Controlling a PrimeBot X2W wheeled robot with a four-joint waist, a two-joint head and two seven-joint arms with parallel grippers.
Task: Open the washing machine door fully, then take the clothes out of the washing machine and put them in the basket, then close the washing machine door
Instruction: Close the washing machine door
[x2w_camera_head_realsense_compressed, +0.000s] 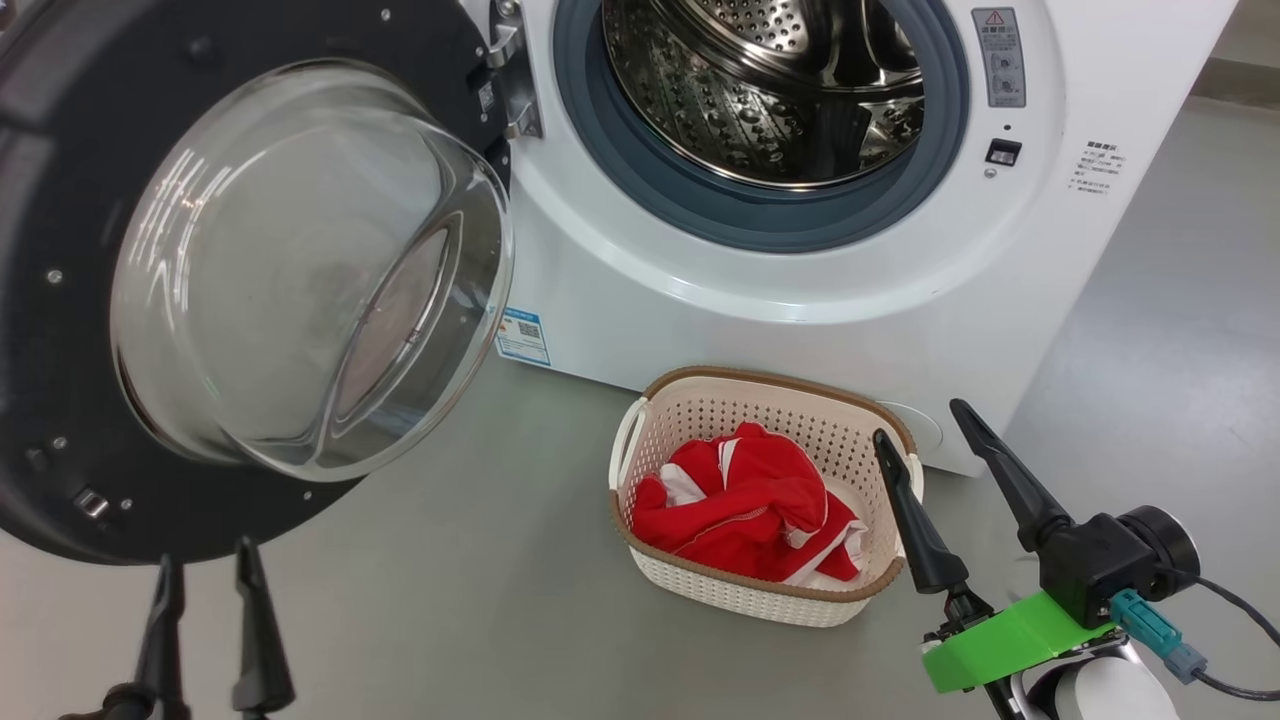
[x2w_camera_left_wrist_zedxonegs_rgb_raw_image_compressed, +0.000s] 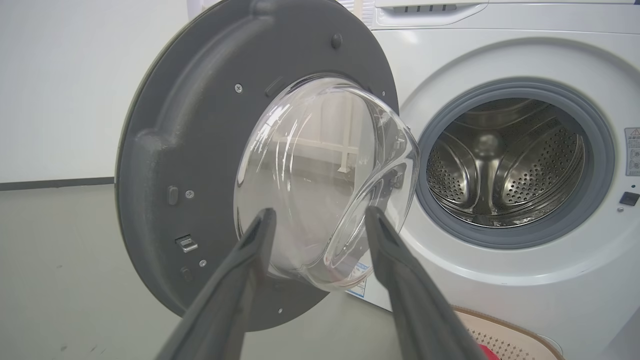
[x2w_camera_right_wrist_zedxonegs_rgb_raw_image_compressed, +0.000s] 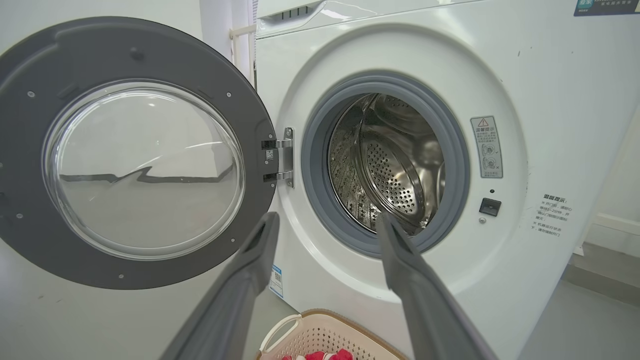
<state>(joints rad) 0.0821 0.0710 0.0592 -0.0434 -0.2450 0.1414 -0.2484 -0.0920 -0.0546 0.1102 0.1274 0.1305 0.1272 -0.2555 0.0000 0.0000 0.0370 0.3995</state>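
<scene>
On the washing machine (x2w_camera_head_realsense_compressed: 800, 300), a warning triangle is shown on a grey sticker (x2w_camera_head_realsense_compressed: 998, 57) and a QR code on a blue label (x2w_camera_head_realsense_compressed: 523, 336); the wording is illegible.

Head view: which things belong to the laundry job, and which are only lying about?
Job: washing machine door, washing machine, clothes, basket.
Not the job: blue sticker, warning label, floor.

The basket (x2w_camera_head_realsense_compressed: 740, 598) sat on the floor (x2w_camera_head_realsense_compressed: 450, 600) before the washing machine (x2w_camera_head_realsense_compressed: 800, 330), clothes (x2w_camera_head_realsense_compressed: 745, 505) inside it. The washing machine door (x2w_camera_head_realsense_compressed: 40, 300) stood out to the left, beyond my left claw (x2w_camera_head_realsense_compressed: 205, 553).
</scene>
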